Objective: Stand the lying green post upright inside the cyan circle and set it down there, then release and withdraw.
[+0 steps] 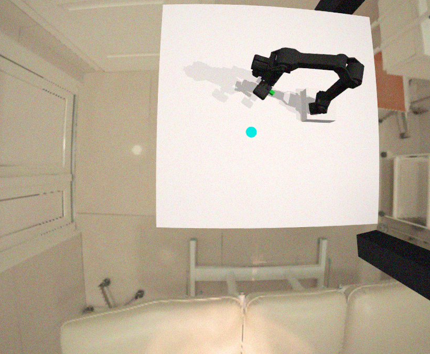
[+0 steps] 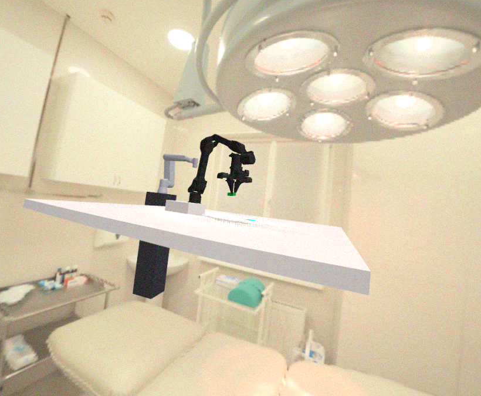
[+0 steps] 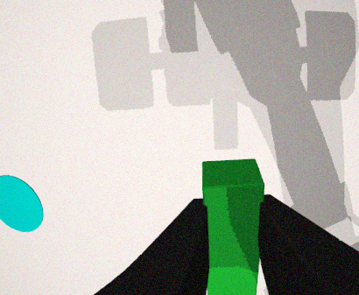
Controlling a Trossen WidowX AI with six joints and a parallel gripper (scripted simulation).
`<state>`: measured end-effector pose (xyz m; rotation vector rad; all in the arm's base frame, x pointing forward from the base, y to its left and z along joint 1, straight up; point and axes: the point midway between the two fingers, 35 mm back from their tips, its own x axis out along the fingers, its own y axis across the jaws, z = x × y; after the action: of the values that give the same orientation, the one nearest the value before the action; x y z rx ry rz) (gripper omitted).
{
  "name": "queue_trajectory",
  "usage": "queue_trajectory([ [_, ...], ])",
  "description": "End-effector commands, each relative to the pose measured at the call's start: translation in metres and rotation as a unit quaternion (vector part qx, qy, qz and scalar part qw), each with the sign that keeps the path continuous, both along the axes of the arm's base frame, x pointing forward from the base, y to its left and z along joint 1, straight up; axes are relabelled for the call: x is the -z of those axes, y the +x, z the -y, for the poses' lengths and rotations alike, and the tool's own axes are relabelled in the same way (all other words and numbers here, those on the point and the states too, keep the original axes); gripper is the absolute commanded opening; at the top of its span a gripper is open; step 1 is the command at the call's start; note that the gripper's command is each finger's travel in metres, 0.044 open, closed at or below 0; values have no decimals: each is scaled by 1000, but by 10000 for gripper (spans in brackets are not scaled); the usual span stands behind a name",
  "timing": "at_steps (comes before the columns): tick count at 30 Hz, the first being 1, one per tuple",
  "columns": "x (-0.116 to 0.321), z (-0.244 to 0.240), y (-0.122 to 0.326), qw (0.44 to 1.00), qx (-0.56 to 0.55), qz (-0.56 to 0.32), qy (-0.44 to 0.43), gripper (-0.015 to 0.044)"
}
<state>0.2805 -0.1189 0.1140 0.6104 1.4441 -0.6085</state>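
The green post (image 1: 271,92) (image 2: 231,194) (image 3: 233,229) is held between the fingertips, in the air above the table. In the exterior view it lies about level, across the fingers. My gripper (image 2: 232,192) (image 3: 231,210) is shut on the post and points down. In the top view the gripper body hides part of the post. The cyan circle (image 1: 250,131) (image 2: 250,219) (image 3: 16,203) is flat on the table, with nothing on it. It is below the gripper in the top view and at the left in the wrist view.
The white table (image 1: 215,181) (image 2: 284,242) carries a pale block (image 2: 185,206) under the arm's base. The arm's shadows fall on the table around and beyond the post. A large lamp (image 2: 351,61) shows above in the exterior view.
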Motion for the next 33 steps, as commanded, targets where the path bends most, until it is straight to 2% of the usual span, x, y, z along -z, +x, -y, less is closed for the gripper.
queue_trajectory([
  [1,1,-9,8,999,-51,-5,1,22],
  [17,-3,-51,35,963,-270,-4,-5,22],
  [33,-7,-98,56,880,-475,-2,-10,22],
])
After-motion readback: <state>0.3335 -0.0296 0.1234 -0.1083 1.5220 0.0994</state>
